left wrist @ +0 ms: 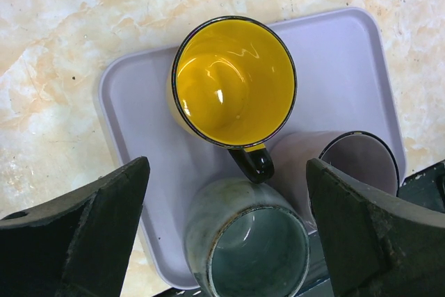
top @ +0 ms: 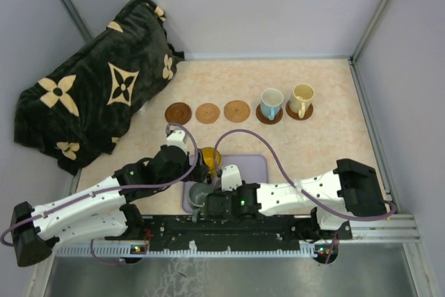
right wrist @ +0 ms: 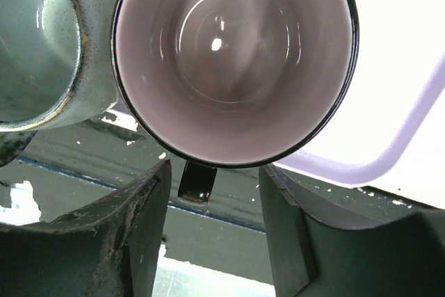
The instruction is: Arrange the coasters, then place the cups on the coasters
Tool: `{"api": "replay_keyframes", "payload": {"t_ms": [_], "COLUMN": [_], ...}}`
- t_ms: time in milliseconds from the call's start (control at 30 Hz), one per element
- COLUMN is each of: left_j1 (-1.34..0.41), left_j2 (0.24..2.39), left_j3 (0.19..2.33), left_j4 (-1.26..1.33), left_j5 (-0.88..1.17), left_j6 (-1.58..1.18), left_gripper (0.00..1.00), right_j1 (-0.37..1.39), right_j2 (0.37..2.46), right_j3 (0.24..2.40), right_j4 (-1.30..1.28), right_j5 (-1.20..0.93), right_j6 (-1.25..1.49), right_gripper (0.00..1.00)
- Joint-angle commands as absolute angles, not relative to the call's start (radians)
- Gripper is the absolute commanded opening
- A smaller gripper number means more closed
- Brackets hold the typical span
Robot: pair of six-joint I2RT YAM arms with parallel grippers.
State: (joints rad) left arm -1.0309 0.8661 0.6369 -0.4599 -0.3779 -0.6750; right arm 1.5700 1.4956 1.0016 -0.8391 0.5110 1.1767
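Note:
Five brown coasters lie in a row at the back; three stand bare (top: 179, 112) (top: 207, 113) (top: 237, 110). The light blue cup (top: 271, 101) and the cream cup (top: 302, 97) each sit on a coaster further right. The yellow cup (left wrist: 234, 81), grey-green cup (left wrist: 248, 241) and mauve cup (right wrist: 233, 60) stand on the lavender tray (left wrist: 139, 116). My left gripper (left wrist: 227, 165) hangs wide open beside the yellow cup, touching nothing. The right gripper (right wrist: 215, 172) is open, straddling the mauve cup's black handle (right wrist: 196, 182) with gaps on both sides.
A dark blanket with tan flower shapes (top: 90, 102) is heaped at the back left. The black base rail (top: 229, 224) runs along the near edge just below the tray. Metal frame posts and lavender walls enclose the table.

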Motion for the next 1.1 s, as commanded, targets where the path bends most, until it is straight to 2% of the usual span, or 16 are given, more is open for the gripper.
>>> {"api": "replay_keyframes", "payload": {"t_ms": [0, 233, 600, 667, 800, 1067], "left_j1": [-1.036, -1.037, -1.037, -1.037, -1.037, -1.037], "left_j2": [0.876, 0.884, 0.894, 0.894, 0.892, 0.899], "left_j3": [0.638, 0.638, 0.631, 0.63, 0.624, 0.623], "left_j4": [-0.468, -0.465, -0.454, -0.454, -0.455, -0.448], "left_j5": [-0.387, -0.387, -0.388, -0.387, -0.388, -0.395], "left_j6": [-0.668, -0.666, -0.665, -0.664, -0.666, -0.669], "left_gripper": [1.0, 1.0, 1.0, 1.0, 1.0, 1.0], "right_j1": [1.559, 1.529, 1.519, 1.519, 1.517, 1.511], "right_j2": [1.488, 1.476, 1.504, 1.507, 1.506, 1.475], "right_j3": [0.988, 0.955, 0.964, 0.968, 0.972, 0.987], "right_j4": [-0.854, -0.864, -0.847, -0.848, -0.855, -0.949], "right_j5": [0.562, 0.56, 0.57, 0.578, 0.592, 0.69], "right_j6": [1.241, 1.273, 1.253, 1.253, 1.259, 1.28], "right_gripper": [0.51, 0.36, 0.33, 0.26, 0.02, 0.0]}}
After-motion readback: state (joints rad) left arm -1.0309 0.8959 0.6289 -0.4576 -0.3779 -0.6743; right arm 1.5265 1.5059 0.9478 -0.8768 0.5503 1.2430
